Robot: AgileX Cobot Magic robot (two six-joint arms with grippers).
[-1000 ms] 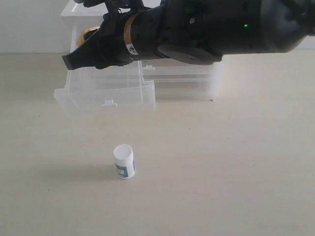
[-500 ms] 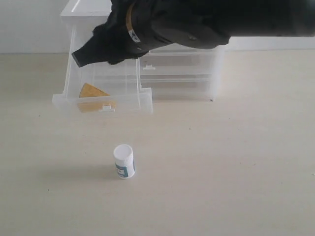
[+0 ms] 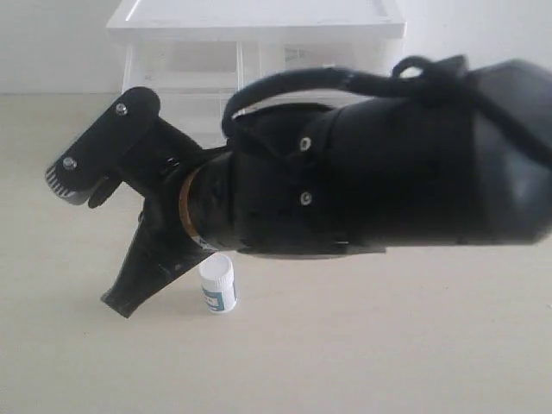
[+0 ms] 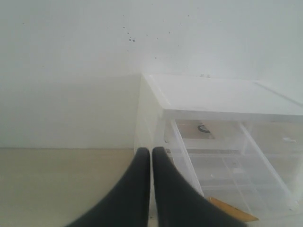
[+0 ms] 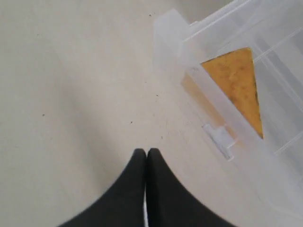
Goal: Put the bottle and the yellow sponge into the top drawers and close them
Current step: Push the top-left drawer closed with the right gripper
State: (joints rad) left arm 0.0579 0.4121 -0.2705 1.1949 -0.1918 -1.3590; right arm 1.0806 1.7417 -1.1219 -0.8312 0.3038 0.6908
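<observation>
The bottle (image 3: 218, 291), white with a teal label, stands upright on the table, its top edge partly behind the black arm. My right gripper (image 3: 119, 303) is shut and empty, with its tip left of the bottle in the exterior view. In the right wrist view the right gripper (image 5: 146, 152) points at bare table near the open top drawer (image 5: 189, 85), where the yellow sponge (image 5: 239, 82) lies. My left gripper (image 4: 151, 150) is shut and empty beside the drawer unit (image 4: 222, 97); a corner of the yellow sponge (image 4: 234, 215) shows there. The other top drawer is hidden.
The white top of the drawer unit (image 3: 259, 17) shows at the back of the table against the wall. The right arm's bulk (image 3: 371, 172) blocks about a third of the exterior view, drawers included. The open drawer's tab handle (image 5: 220, 140) juts toward the table.
The right arm has swung from above the open drawer down and forward; it now covers the drawers, its tip beside the bottle. The sponge came to lie in the drawer.
</observation>
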